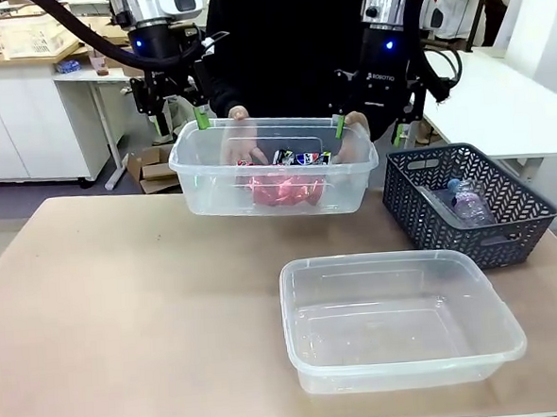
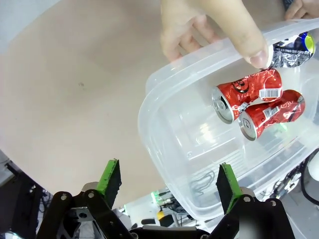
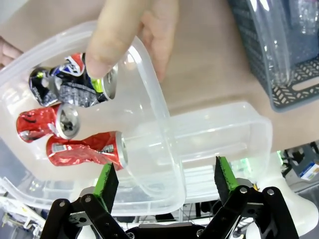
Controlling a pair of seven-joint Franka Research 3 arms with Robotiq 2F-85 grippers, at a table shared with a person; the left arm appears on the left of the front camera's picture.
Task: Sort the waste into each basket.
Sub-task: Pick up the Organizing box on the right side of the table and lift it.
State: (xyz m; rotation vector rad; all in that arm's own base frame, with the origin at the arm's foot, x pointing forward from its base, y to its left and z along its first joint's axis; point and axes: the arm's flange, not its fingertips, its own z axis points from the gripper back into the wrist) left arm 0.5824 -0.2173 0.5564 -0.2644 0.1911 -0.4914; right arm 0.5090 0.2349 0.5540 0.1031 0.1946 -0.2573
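The sorting is looking partly done. The cans (image 1: pixel 282 185) are lying together in the raised tub (image 1: pixel 206 185), which the person's hands (image 2: pixel 209 25) are holding clear of the counter (image 1: pixel 124 312) at its 12 o'clock edge, a thumb pressing over the rim on each side. The left gripper (image 2: pixel 168 185) is hanging at the tub's 9 o'clock end and the right gripper (image 3: pixel 165 179) at its 3 o'clock end. Each has its jaws spread wide and is grasping nothing. In the wrist views the tub's rounded corner is reaching in between the green pads (image 2: pixel 110 180), but one pad of each pair is standing well off the plastic, so the person is carrying the weight, not the robot. Whether the other pad is brushing the wall I cannot tell. The step in hand is reading as a handover of the can tub. The empty tub (image 1: pixel 402 373) is sitting at 5 o'clock on the counter, and a clear bottle (image 1: pixel 467 202) is lying in the dark grey basket (image 1: pixel 512 237) at 3 o'clock, so the plastic is likely waiting its turn. The next move is probably calling for both arms to back off without catching the rim. After that, the right one would be swinging toward 3 o'clock, closing across the bottle's body, which may be slipping under the pads, and carrying it to the empty tub.
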